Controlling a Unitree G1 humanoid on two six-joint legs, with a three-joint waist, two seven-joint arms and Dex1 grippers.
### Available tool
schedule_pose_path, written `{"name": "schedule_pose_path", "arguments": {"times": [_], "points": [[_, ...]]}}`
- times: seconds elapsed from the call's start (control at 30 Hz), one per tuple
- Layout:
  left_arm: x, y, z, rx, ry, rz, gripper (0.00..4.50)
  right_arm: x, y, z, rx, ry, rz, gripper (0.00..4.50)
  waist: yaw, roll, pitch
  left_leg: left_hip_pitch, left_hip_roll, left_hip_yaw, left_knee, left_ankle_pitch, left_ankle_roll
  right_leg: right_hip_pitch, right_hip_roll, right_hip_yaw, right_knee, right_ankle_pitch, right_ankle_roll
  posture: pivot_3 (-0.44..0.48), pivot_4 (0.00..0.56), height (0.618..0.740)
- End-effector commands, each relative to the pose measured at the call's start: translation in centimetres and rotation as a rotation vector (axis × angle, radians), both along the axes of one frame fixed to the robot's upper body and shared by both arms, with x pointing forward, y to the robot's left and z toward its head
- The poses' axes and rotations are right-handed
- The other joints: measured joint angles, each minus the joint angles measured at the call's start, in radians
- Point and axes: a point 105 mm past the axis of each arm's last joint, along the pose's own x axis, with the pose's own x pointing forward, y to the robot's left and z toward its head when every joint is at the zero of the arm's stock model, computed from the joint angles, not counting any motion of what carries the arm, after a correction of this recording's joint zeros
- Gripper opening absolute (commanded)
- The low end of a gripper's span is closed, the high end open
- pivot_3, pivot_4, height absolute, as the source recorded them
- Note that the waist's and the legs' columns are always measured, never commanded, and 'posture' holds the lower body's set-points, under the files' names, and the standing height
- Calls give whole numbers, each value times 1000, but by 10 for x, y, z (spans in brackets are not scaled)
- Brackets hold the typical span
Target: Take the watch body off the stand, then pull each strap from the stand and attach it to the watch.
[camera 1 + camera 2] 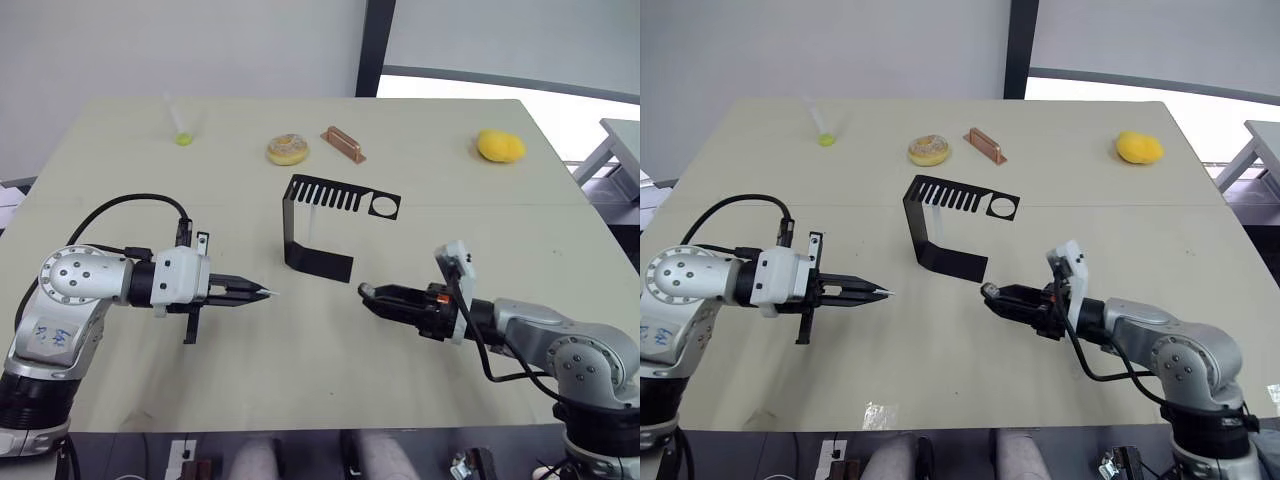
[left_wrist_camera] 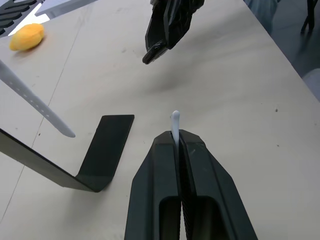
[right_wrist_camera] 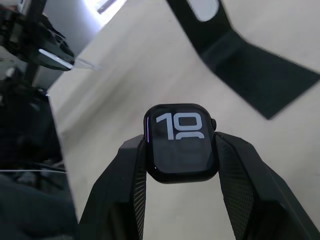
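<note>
The right end effector (image 3: 180, 150) clamps the watch body (image 3: 181, 143) just in front of the stand (image 1: 318, 225); its wrist view shows white digits. The left end effector (image 2: 176, 142) pinches a strap (image 2: 175, 122); its wrist view shows another strap (image 2: 35, 102) hanging from the stand above the surface (image 1: 300, 350).

Counter (image 1: 120, 400): pale beige, fills frame centre. Wall (image 1: 150, 40): grey, top left. Window (image 1: 560, 90): bright, upper right, behind dark post (image 1: 375, 45).

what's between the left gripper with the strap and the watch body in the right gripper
Only bare table, in the left eye view: left gripper, shut on a strap, faces the watch body in the right gripper.
</note>
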Motion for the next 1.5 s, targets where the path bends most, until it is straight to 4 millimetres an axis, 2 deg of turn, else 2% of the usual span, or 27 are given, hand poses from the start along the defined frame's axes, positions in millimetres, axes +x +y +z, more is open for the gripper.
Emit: {"name": "schedule_pose_path", "arguments": {"times": [0.03, 0.3, 0.47, 0.6, 1.0, 1.5], "points": [[-9, -8, 10, 38, -53, -36, 0, -5, 14, -4, 43, 121, 69, 1512, -1, 0, 0, 0, 0, 0, 0, 0, 0, 0, 0, 0, 0, 0, 0, 0, 150, 740], [-9, -32, 7, 110, -80, -92, 0, 1, 32, -8, 51, 207, 109, 1512, -2, 0, 0, -2, 0, 0, 0, 0, 0, -1, 0, 0, -1, 0, 1, 0, 150, 740], [-1, -42, 3, 141, -112, -107, 0, 0, 36, -7, 47, 221, 123, 1512, -3, 0, 0, -5, 0, 0, 1, 0, 0, -4, 1, 0, -1, 1, 1, 0, 150, 740], [3, -46, 0, 152, -116, -120, 0, -1, 38, -7, 43, 226, 125, 1512, -3, 0, 0, -11, -1, 1, 3, 2, -4, -12, 1, 1, 5, 1, 1, 0, 150, 740], [8, -49, -11, 170, -113, -129, 0, -2, 38, -9, 44, 230, 106, 1512, -3, 0, 0, -11, 0, 1, 3, 4, -4, -14, 1, 1, 6, 1, 1, 0, 150, 740], [9, -54, -15, 167, -106, -131, 0, -3, 38, -8, 37, 230, 105, 1512, -3, 0, 0, -11, 0, 1, 3, 4, -4, -14, 1, 1, 7, 1, 1, 0, 150, 740]]}}
